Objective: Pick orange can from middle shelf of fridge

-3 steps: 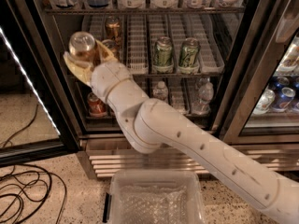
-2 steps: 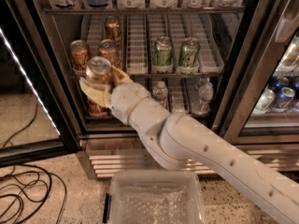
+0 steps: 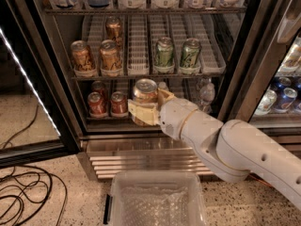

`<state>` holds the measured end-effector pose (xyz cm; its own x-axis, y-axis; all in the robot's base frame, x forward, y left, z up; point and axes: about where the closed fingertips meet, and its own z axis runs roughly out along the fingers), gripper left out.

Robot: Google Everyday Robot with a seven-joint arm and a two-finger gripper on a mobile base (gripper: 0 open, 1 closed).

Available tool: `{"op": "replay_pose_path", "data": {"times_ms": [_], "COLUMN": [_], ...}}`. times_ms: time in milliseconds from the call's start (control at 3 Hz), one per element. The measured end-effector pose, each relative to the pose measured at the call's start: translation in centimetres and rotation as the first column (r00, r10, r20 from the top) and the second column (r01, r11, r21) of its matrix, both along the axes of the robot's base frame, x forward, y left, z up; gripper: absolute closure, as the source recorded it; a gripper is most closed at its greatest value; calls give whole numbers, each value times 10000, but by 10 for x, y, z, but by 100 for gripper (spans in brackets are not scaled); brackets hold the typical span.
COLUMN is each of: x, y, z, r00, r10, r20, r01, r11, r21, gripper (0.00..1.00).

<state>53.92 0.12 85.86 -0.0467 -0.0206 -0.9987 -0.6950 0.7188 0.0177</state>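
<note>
My gripper is shut on an orange can, holding it upright in front of the fridge, below the middle shelf and level with the lower rack. Its silver top faces up. Three more orange cans stand on the left of the middle shelf. Two green-and-white cans stand on the right of that shelf. My white arm reaches in from the lower right.
Red cans and water bottles sit on the lower rack. A clear plastic bin stands on the floor below the gripper. Black cables lie at bottom left. The open door is on the left.
My gripper has carried the orange can down and to the right, away from the left of the middle shelf, to a spot level with the lower rack.
</note>
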Motion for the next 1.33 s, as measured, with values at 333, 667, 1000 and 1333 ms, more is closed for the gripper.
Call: {"op": "replay_pose_path", "data": {"times_ms": [333,667,1000,1333], "x": [-21,-40,-61,-84], "y": [-22,-21,-3,18], "z": [16,34,48,54], "r00": [9954,9658,8880,7872], "r10": [679,1951,3754,5412], "r20": [682,1706,2656,2956], "r01": [-622,-1710,-3297,-4930], "r11": [9947,9743,9223,8403], "r21": [-825,-1465,-2017,-2257], "gripper": [100,100,100,100]}}
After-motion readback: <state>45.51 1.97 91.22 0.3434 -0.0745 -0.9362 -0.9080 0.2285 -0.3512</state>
